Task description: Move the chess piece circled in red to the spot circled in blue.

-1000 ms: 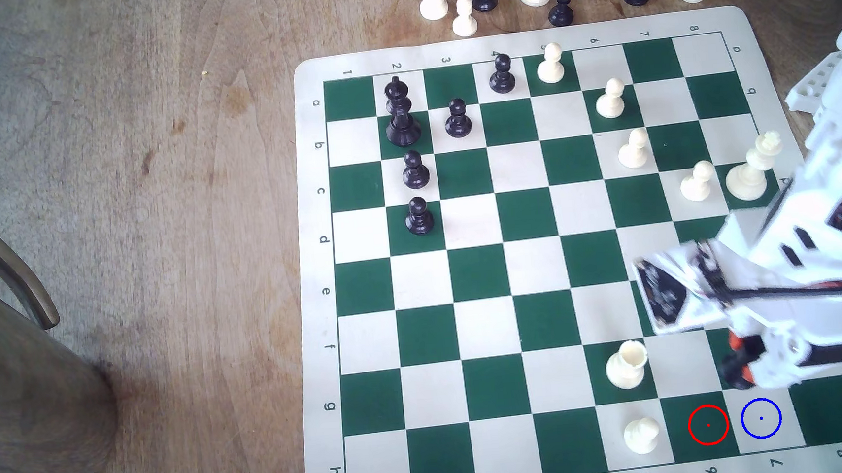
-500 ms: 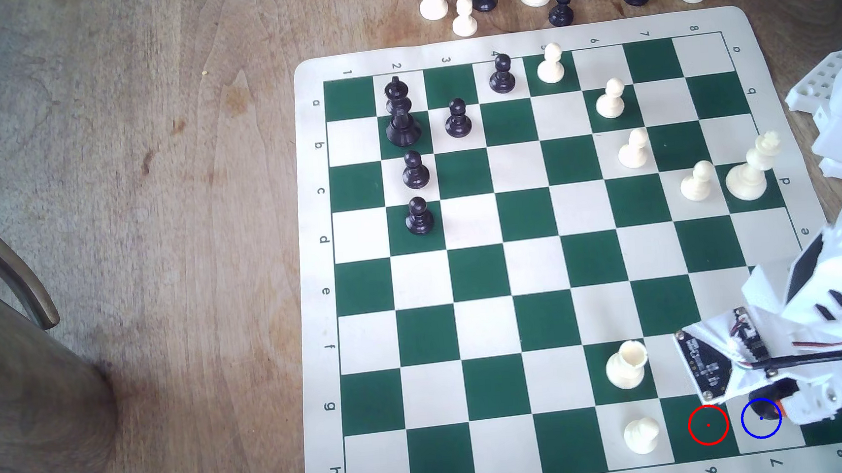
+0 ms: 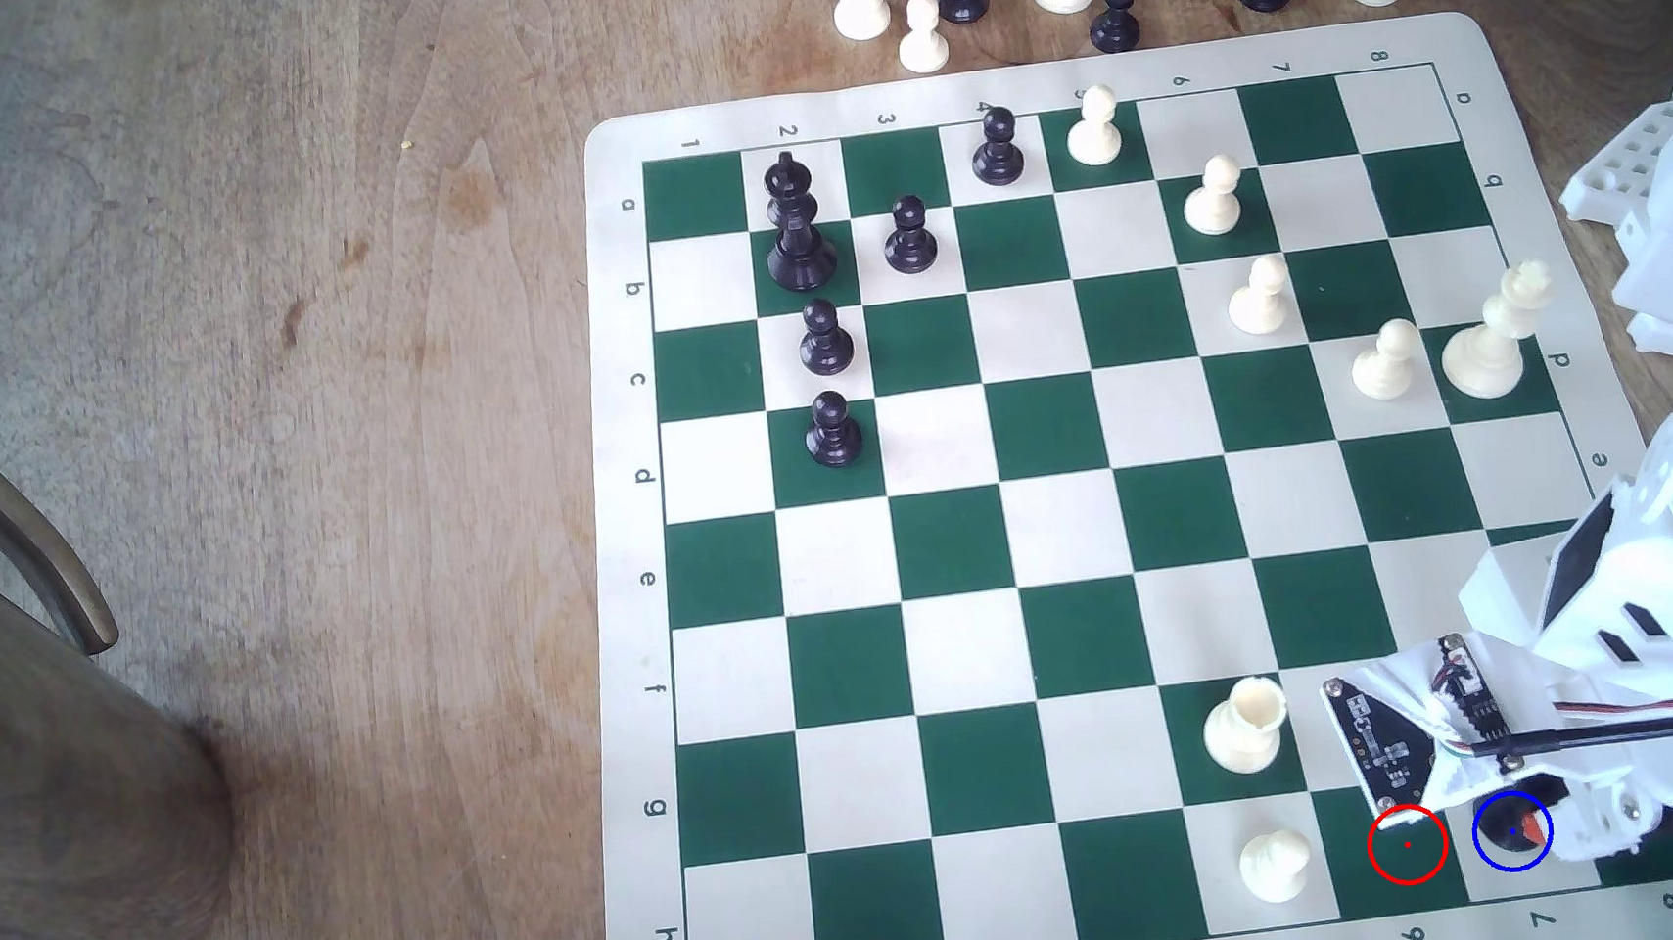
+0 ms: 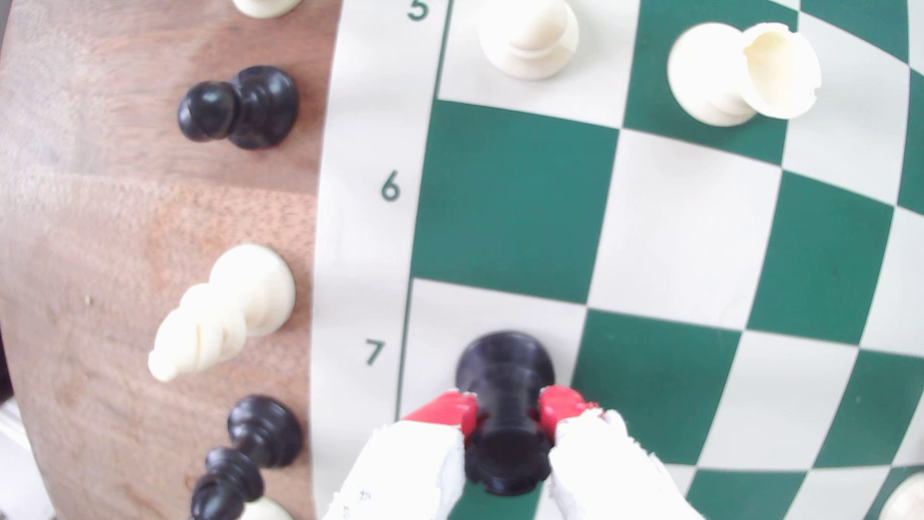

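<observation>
Since half a second ago I see only a small shift: the arm (image 3: 1628, 618) has come a little lower and toward the exterior view's left, and the black piece now fills more of the blue ring. One second ago the arm was higher up the board, over the rows near the letter f. Now the gripper (image 4: 507, 417) is pinching the chess piece (image 4: 505, 400) at its narrow stem, with one red pad (image 4: 452, 410) on each side, both touching it. In the wrist view the wide round base of the piece is over the cream square beside the number 7, at the edge row of the board (image 4: 690, 225). I cannot tell if the base already touches the board or is a little above it. In the exterior view the piece (image 3: 1503, 826) appears as a dark shape inside the blue ring of the spot (image 3: 1498, 877), partly covered by the gripper (image 3: 1520, 828). The green square with the red ring (image 3: 1407, 845) just beside it, on the exterior view's left, is bare. Two cream pieces stand near, a rook (image 3: 1243, 724) and a pawn (image 3: 1275, 864), both apart from the gripper.
</observation>
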Action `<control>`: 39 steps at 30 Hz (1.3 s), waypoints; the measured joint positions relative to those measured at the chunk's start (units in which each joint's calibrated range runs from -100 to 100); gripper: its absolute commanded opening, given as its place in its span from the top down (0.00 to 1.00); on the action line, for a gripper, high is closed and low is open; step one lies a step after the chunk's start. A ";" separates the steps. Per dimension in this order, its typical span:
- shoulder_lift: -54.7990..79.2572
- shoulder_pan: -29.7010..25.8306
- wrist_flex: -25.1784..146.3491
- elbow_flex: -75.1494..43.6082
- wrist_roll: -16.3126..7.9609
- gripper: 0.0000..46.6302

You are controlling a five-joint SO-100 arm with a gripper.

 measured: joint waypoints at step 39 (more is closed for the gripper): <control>-5.53 7.08 -0.40 1.27 -0.68 0.32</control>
